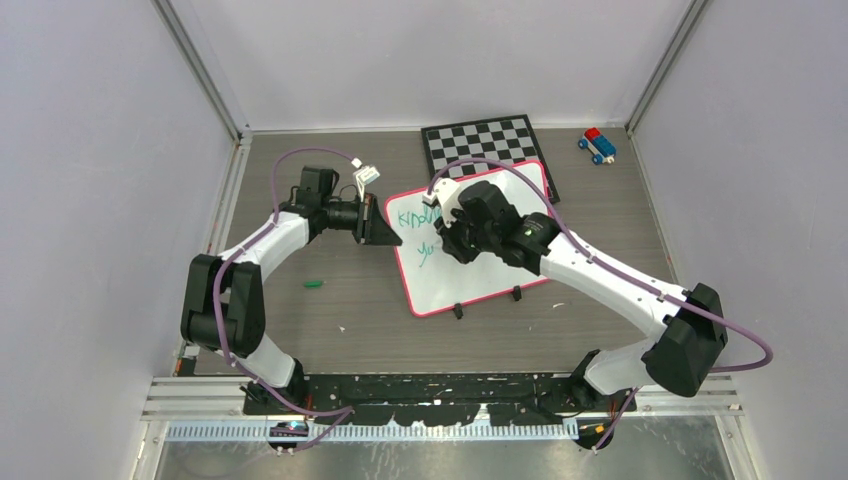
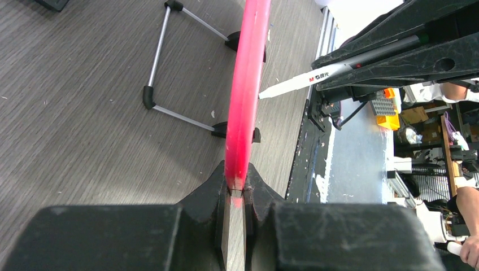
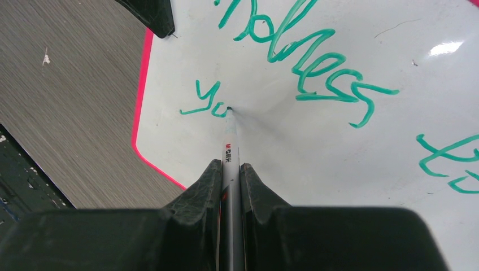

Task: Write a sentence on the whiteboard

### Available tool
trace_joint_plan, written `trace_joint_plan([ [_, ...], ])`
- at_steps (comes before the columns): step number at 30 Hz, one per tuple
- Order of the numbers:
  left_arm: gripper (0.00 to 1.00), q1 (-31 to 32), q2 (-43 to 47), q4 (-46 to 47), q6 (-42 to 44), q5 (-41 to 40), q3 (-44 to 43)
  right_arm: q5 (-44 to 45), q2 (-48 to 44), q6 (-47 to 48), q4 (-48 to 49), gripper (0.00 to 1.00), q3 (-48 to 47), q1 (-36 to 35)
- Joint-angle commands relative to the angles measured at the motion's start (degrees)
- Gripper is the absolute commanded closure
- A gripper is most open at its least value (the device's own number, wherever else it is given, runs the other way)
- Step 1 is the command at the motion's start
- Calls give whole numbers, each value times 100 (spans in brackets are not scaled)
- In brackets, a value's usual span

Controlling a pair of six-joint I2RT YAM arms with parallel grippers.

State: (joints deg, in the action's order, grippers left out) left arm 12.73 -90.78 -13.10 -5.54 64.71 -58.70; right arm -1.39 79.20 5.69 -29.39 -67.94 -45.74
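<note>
**Right gripper writing, second line just begun**

Right gripper (image 3: pixel 229 165) is clenched on a white marker (image 3: pixel 230 151), barrel pinched between its jaws and tip pressed to the whiteboard (image 3: pixel 339 169). Left gripper (image 2: pixel 237 182) is clamped on the board's pink-red frame at its left edge, bracing it. The whiteboard stands tilted on its small black feet near the middle of the counter (image 1: pixel 330 330), just in front of the chequered board (image 1: pixel 485 135).

The sentence (image 3: pixel 316 96) is partly done. Its upper line, in green, shows "ndness" and then what looks like "to" in the right wrist view; the top camera shows the word starting with "ki". Below it, the lower line has only "yo" so far, and the marker tip sits right at the end of that second letter.

So the step in hand is lettering the lower line, and by my reading well under half of it is written. The next stroke likely calls for light, even pressure on the tip and a short drag rightward, level with "yo". The left hold must stay firm so the board does not rock back on its feet.
</note>
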Motion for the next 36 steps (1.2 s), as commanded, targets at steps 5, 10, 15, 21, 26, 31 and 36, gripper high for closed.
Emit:
trace_joint_plan([
  [5, 100, 72, -12, -19, 27, -11, -109, -257, -24, -50, 134, 100, -204, 35],
  [10, 100, 73, -17, -26, 27, -16, -119, -492, -234, -51, 115, 100, -110, 36],
  [15, 100, 73, -1, -19, 27, -8, -107, -310, -323, -51, 149, 100, -11, 78],
  [21, 100, 72, -17, -19, 23, -15, -120, -71, -122, -33, 178, 100, -76, 90],
  [26, 100, 72, -8, -28, 18, -17, -116, -1, -82, -16, 211, 100, -75, 89],
  [31, 100, 69, -24, -43, 26, -12, -128, 304, -96, -7, 162, 100, -55, 99],
  [36, 100, 72, -51, -35, 18, -10, -147, 219, -159, -15, 48, 100, 38, 106],
])
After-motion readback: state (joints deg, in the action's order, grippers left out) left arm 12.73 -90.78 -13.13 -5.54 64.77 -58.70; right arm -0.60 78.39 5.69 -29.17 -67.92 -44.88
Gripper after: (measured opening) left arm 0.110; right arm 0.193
